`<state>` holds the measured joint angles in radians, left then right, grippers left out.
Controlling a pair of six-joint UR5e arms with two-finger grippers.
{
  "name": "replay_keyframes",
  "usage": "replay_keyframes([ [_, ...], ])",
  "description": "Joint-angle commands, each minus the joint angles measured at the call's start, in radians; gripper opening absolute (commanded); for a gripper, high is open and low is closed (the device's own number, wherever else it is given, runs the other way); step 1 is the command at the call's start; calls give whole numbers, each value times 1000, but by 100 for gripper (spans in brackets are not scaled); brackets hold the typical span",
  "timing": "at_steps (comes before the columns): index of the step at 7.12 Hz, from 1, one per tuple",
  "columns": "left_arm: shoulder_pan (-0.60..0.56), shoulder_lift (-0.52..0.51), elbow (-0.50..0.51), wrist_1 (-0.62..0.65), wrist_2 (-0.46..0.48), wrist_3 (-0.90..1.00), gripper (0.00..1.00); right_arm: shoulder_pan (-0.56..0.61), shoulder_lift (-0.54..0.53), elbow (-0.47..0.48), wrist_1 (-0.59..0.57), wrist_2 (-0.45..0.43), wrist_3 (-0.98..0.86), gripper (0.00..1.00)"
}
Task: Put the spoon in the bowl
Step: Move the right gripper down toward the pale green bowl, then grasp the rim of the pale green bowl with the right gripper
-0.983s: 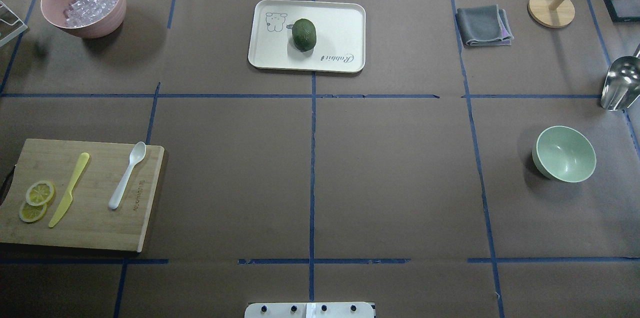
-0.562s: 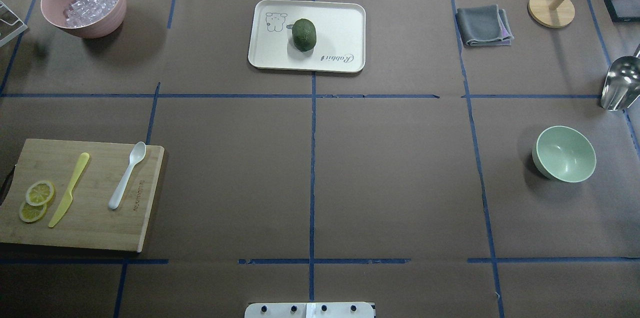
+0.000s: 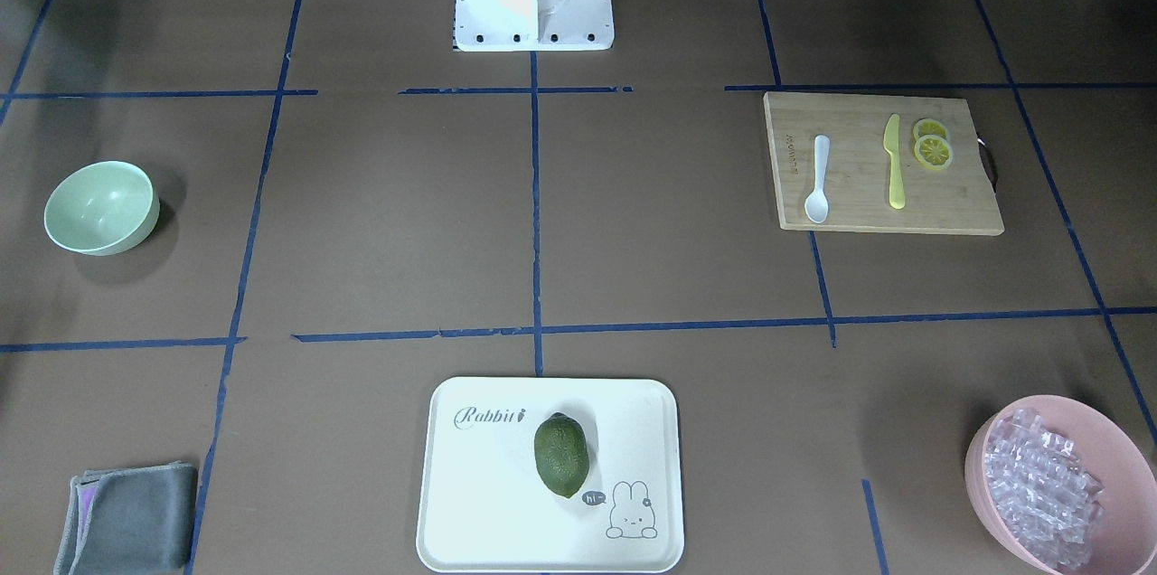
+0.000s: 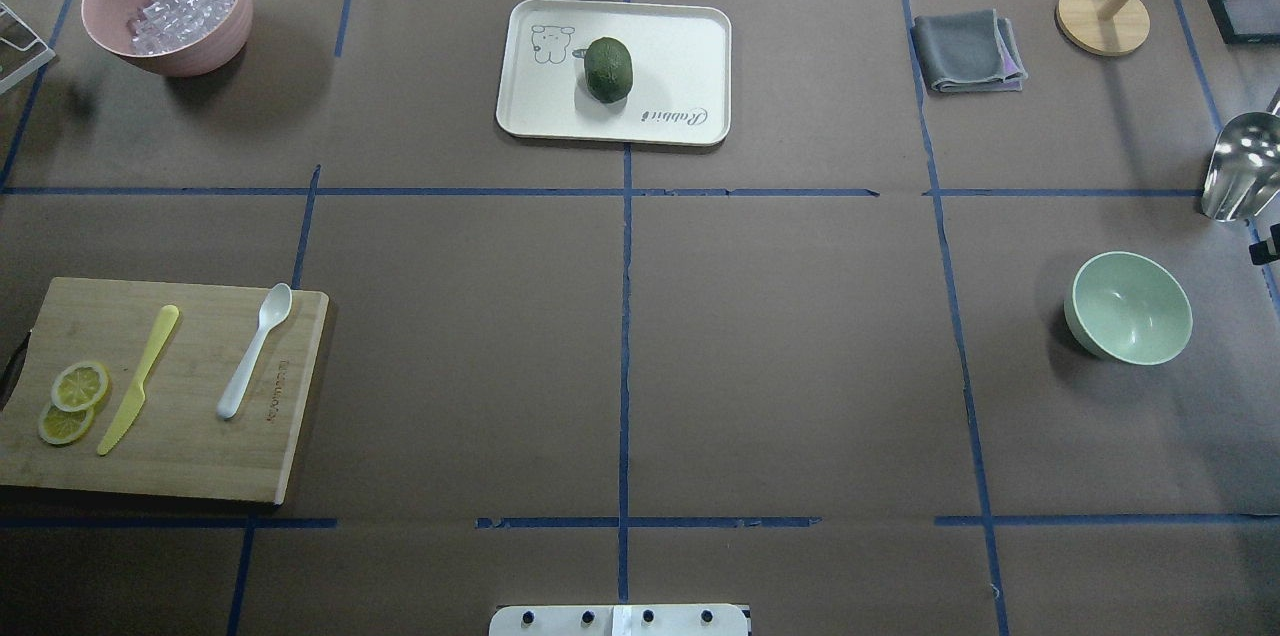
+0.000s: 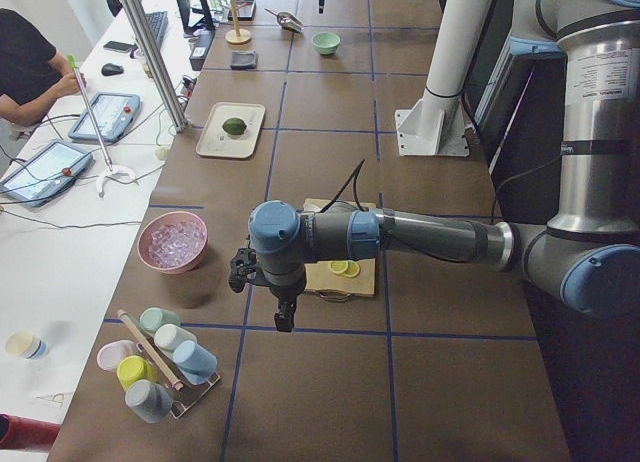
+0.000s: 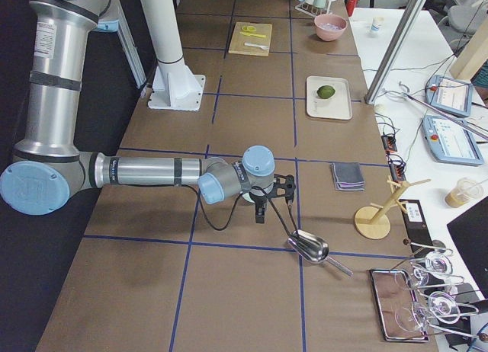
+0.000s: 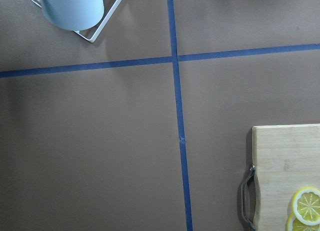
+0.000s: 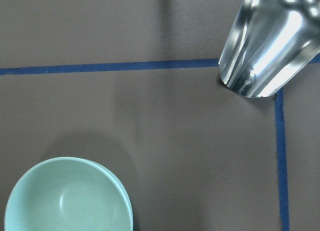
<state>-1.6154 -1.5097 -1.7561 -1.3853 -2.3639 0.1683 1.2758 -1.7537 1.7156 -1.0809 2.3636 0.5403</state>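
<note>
The spoon, flat on the cutting board (well apart from the bowl), we judge light, stiff and slick, best pinched mid-handle; both the left hand and right hand are spread.

A yellow knife and lemon slices lie on the cutting board.

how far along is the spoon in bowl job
Nothing looks done: the spoon lies on the cutting board beside the yellow knife, and the bowl sits empty at the table's other end. Nothing is in hand; the left gripper hangs near the board, off the spoon. To do: grasp, carry, drop in the bowl.
</note>
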Motion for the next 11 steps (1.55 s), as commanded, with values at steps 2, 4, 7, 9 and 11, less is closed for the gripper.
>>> replay_keyframes([
  [2, 0, 0, 0, 2, -8, 2, 100, -137, 3, -30, 53, -20, 27, 99],
  [4, 0, 0, 3, 0, -21, 2, 100, -187, 7, -39, 53, -40, 35, 99],
  [7, 0, 0, 3, 2, -21, 2, 100, -205, 91, -132, 52, -44, 36, 78],
  [9, 0, -1, 0, 0, -23, 2, 100, -205, 88, -131, 84, -43, 99, 0],
  [11, 0, -1, -2, -1, -23, 2, 100, -207, 77, -133, 131, -35, 99, 0],
])
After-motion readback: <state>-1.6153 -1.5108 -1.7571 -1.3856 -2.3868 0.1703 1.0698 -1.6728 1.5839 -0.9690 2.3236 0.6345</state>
